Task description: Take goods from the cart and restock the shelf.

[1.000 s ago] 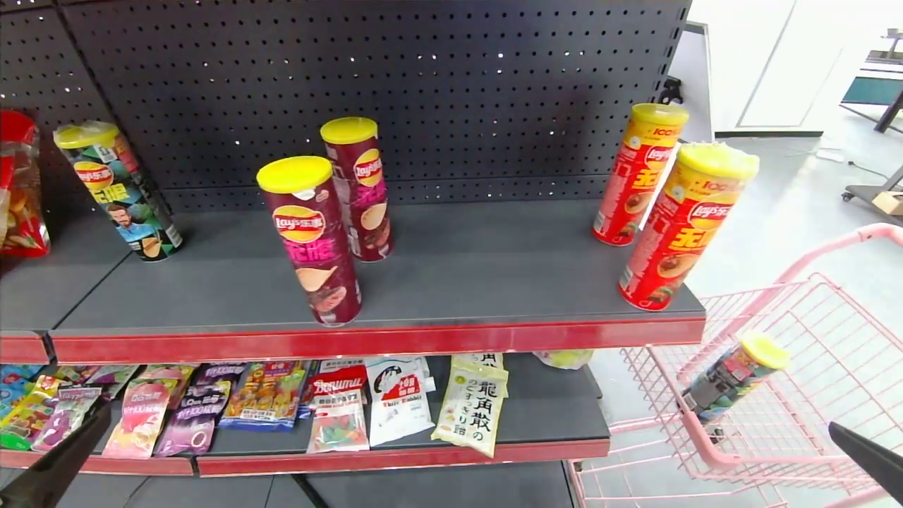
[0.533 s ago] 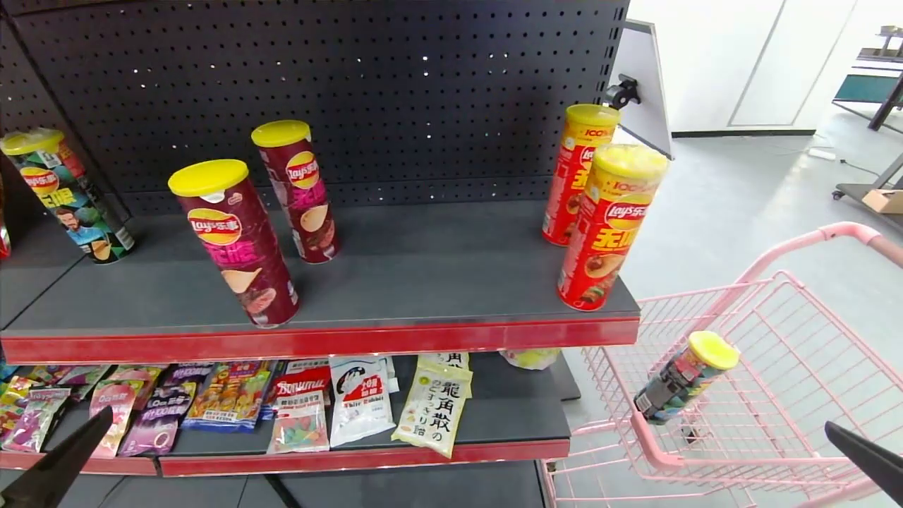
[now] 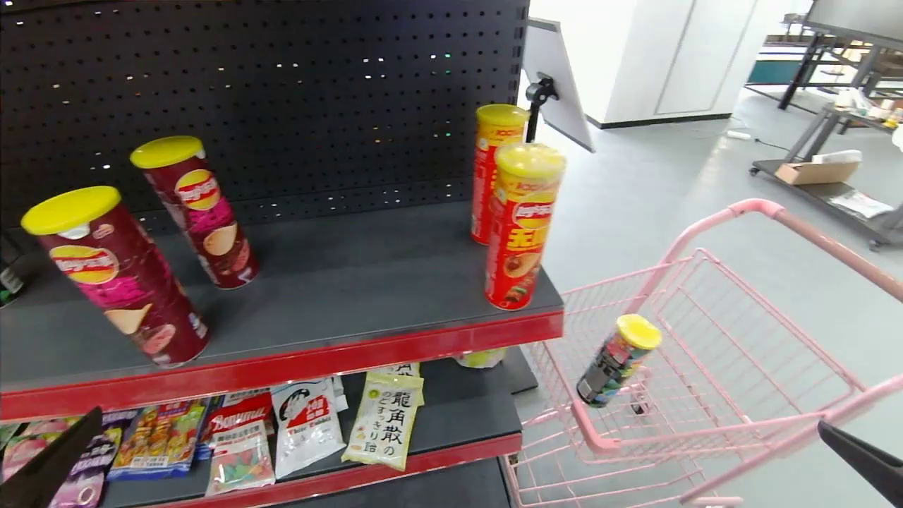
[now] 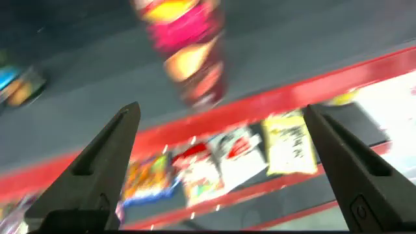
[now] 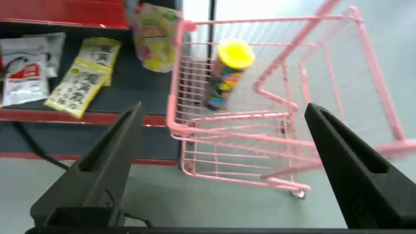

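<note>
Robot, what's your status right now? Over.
Left end effector open, empty; right end effector open, empty. One chip can in the pink cart, at its end nearer the shelf. Only wire walls around it.

Logo ovals and bold characters are spotted on the front maroon can, left, and the front red can, centre. Black characters are printed down the pale packet, lower centre.

**A:** Head cam's looking down at the right end of the shelf and the cart beside it.
**B:** Wrist cams are sitting lower, nearer: left facing shelf, right facing cart, both catching the snack packets.
</note>
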`<state>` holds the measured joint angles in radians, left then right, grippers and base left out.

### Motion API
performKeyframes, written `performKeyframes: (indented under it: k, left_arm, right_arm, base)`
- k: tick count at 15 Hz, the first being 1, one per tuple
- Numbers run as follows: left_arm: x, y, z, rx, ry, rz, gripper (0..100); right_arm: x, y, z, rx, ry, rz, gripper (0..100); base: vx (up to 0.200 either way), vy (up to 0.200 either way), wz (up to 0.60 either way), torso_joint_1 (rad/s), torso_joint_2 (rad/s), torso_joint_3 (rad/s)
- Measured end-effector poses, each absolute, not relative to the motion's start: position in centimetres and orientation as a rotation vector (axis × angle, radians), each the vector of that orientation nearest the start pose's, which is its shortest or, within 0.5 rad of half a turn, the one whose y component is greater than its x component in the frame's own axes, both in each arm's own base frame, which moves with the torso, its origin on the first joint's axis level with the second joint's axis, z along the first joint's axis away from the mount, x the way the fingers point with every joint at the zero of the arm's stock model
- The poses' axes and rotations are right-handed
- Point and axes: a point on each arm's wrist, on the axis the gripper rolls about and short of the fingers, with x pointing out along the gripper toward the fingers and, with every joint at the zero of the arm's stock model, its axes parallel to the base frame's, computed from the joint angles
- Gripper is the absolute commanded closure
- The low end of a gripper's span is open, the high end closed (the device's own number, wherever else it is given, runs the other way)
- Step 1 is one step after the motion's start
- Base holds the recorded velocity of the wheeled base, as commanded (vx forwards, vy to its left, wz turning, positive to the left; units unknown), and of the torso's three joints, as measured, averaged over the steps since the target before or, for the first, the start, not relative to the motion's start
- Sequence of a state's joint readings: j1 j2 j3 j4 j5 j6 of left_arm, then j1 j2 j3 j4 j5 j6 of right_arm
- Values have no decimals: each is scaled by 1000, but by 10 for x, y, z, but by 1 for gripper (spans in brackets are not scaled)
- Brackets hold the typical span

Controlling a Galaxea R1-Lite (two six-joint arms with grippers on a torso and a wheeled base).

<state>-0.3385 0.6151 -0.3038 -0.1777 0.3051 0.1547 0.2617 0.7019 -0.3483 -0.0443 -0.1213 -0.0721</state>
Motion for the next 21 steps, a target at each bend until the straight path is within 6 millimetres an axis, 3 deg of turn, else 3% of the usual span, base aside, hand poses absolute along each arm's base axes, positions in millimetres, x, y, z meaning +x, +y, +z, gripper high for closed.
performKeyframes:
  k: [7,21]
  left_arm:
    - [40,-7,179,202,101,-44,0]
    - [23,-1,167,208,111,-45,0]
  right_arm:
    - [61,11,172,-127,315,112,0]
    - [66,11,163,-131,374,94,0]
  base:
    - [0,0,0,-6,14,11]
    - [0,0,0,-152,424,261]
